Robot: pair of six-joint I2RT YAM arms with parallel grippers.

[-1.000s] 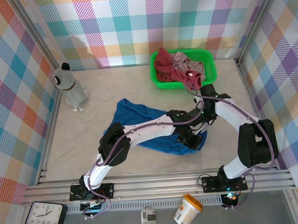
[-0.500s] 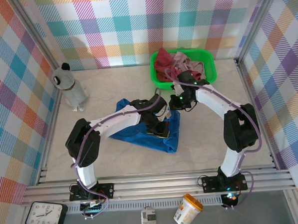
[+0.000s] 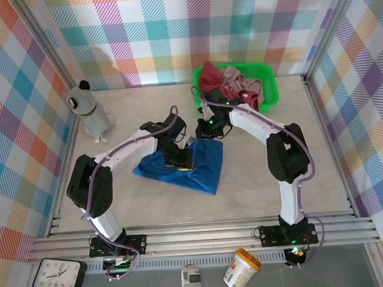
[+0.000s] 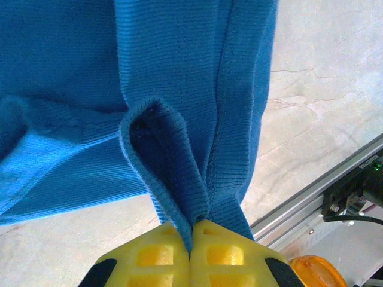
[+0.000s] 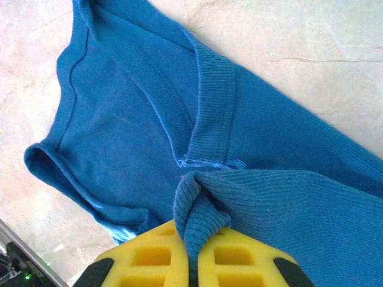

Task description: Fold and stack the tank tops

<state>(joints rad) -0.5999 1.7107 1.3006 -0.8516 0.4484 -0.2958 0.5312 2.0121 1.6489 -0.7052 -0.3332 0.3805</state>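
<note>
The royal blue tank top (image 3: 193,169) lies partly folded on the table's middle. My left gripper (image 3: 179,158) is shut on a pinched hem of the blue tank top (image 4: 179,149), its yellow fingers (image 4: 149,257) pressed together on the cloth. My right gripper (image 3: 207,131) is shut on another bunched edge of the same blue tank top (image 5: 119,119), just above its far right corner, with yellow fingers (image 5: 239,260) clamping the fold. The dark red tank top (image 3: 208,77) and the pale pink tank top (image 3: 232,82) lie heaped in the green basket (image 3: 266,91).
A grey and white plush toy (image 3: 90,111) stands at the far left of the table. The aluminium rail (image 3: 202,233) runs along the near edge, with a clock (image 3: 57,276) and an orange-lidded tub (image 3: 242,268) below it.
Both grippers have carried the blue tank top's right end away from the bases towards the far left, folding the cloth over itself into a smaller patch.
</note>
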